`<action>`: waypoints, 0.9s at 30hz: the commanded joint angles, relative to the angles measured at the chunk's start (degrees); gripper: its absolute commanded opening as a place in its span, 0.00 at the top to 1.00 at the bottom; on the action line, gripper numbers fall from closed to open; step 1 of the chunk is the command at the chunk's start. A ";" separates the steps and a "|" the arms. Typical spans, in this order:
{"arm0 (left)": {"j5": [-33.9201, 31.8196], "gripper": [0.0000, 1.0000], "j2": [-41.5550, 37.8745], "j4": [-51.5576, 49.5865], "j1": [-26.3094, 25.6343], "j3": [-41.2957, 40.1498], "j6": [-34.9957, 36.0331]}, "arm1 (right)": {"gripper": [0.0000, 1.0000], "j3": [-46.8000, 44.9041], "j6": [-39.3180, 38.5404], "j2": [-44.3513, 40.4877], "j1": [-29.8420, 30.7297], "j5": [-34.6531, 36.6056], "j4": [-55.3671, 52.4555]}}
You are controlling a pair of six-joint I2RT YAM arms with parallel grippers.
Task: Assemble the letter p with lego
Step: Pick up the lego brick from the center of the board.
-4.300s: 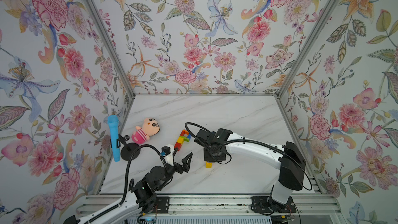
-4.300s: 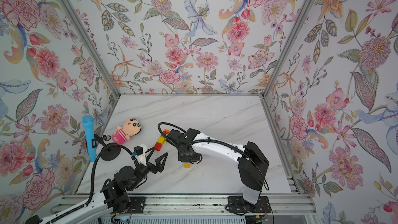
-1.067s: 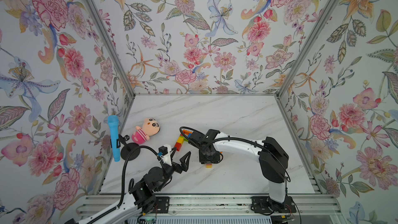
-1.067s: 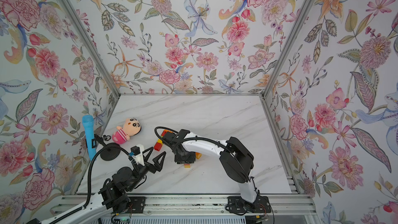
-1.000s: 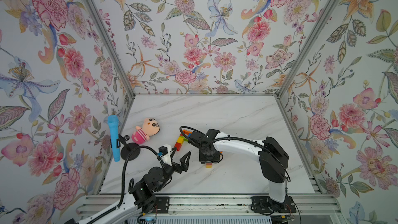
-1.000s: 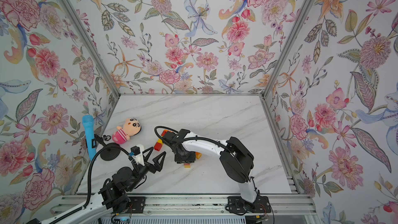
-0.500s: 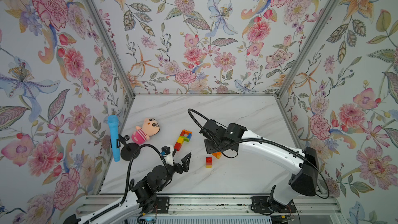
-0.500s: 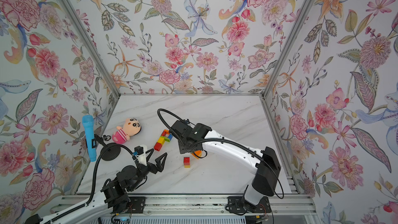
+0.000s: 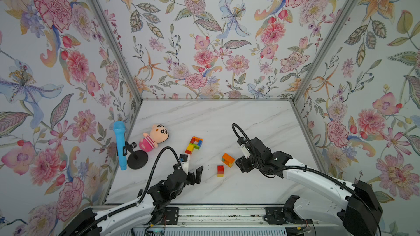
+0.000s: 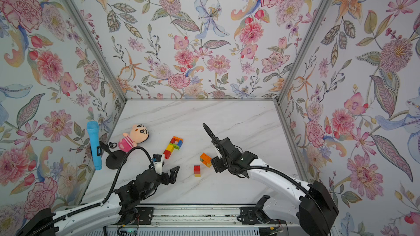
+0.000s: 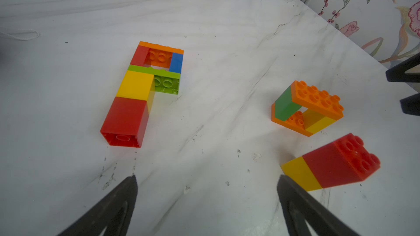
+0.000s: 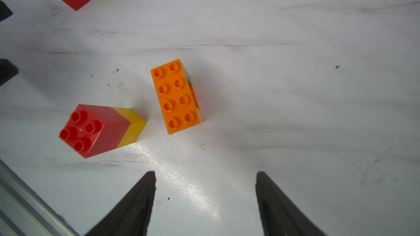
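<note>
Right claw (image 12: 205, 173) agape over marbled tabletop (image 12: 295, 110), floral walls (image 9: 204, 42) around.

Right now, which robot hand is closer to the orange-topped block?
Right. The right gripper sits beside the orange-topped block; the left gripper is farther, beyond the red-and-yellow stack.

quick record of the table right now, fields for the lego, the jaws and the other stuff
p: built, lying flat on table; red and yellow stem, loop of green, red, blue, orange
orange loop: loose; two orange bricks with green and yellow between
red-yellow stack: loose, upright, beside orange loop, not touching
left jaws: open, empty
right jaws: open, empty, next to orange loop
doll: lying near the side wall
microphone: blue, on black stand
</note>
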 commanded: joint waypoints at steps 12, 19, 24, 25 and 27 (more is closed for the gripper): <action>0.95 0.01 5.03 0.06 -2.37 4.74 0.39 | 0.30 -3.09 -5.77 8.99 -4.48 -12.55 13.48; 0.50 0.01 5.13 2.49 -2.61 5.44 -0.38 | 0.33 -1.94 -6.02 12.07 -4.41 -11.01 13.82; 0.39 0.01 5.42 2.74 -2.66 5.44 -0.54 | 0.36 -0.31 -7.03 14.73 -4.19 -10.37 13.33; 0.41 0.01 5.35 2.90 -2.66 5.44 -0.83 | 0.37 -0.02 -7.42 15.26 -3.97 -9.95 13.38; 0.58 0.01 5.07 3.92 -2.61 3.36 -1.70 | 0.39 0.55 -8.02 16.10 -3.55 -9.15 13.17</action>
